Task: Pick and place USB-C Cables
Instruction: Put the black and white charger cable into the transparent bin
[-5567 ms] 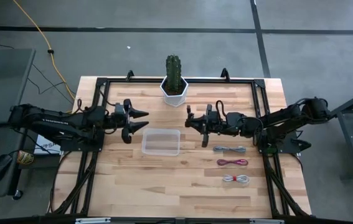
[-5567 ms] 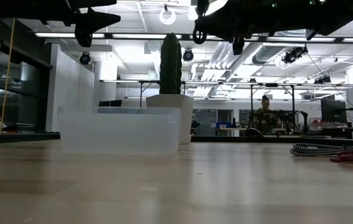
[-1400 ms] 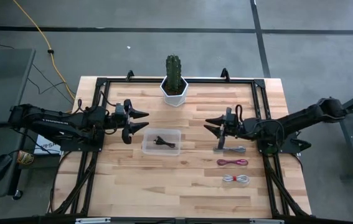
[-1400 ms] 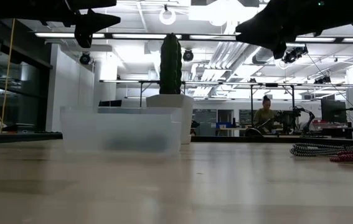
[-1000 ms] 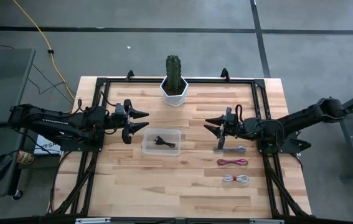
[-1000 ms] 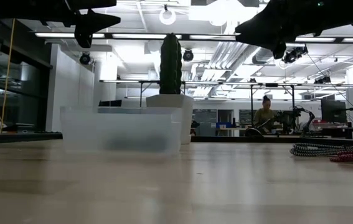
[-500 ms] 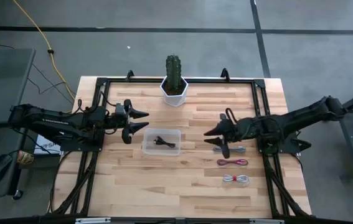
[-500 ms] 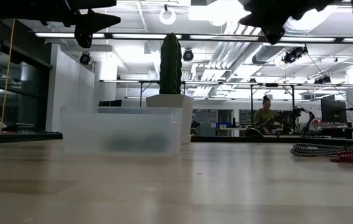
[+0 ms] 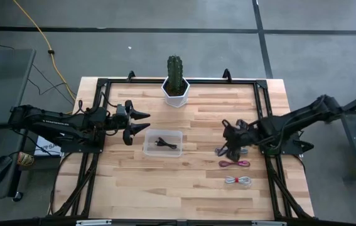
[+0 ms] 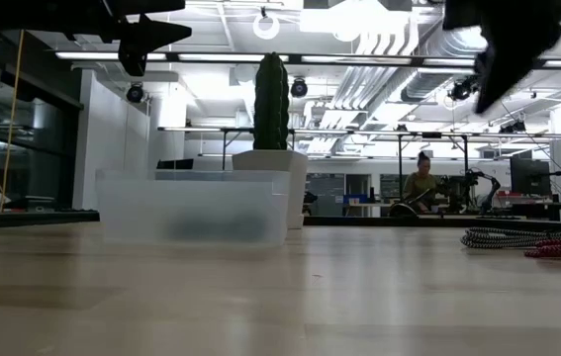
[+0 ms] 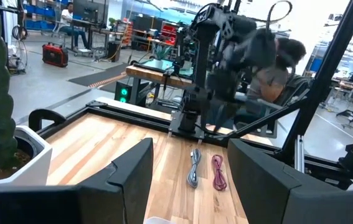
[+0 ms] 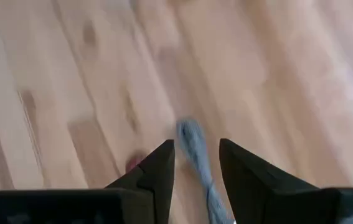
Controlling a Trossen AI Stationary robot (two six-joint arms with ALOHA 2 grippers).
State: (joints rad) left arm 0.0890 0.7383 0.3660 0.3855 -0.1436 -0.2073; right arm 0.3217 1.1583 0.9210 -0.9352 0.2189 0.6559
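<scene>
The black cable (image 9: 162,143) lies inside the clear container (image 9: 148,150). Three more coiled cables lie in a row near the table's right side: grey (image 9: 238,151), dark red (image 9: 235,164) and whitish (image 9: 238,181). My right gripper (image 9: 230,145) is open and points down over the grey cable's left end. In the right wrist view the grey cable (image 12: 193,144) shows blurred between my open fingers (image 12: 196,163). The low view shows this gripper (image 10: 503,69) well above the table. My left gripper (image 9: 145,121) waits open, held level, left of the container.
A cactus in a white pot (image 9: 176,83) stands at the far middle of the table, behind the container. A black frame (image 9: 102,100) runs around the table's edges. The left wrist view looks across the table to the grey cable (image 11: 193,167) and red cable (image 11: 218,172).
My right gripper has tipped from level to pointing down. It has swung toward the table's right and near edges, ending above the grey cable. The cables and the container have stayed in place.
</scene>
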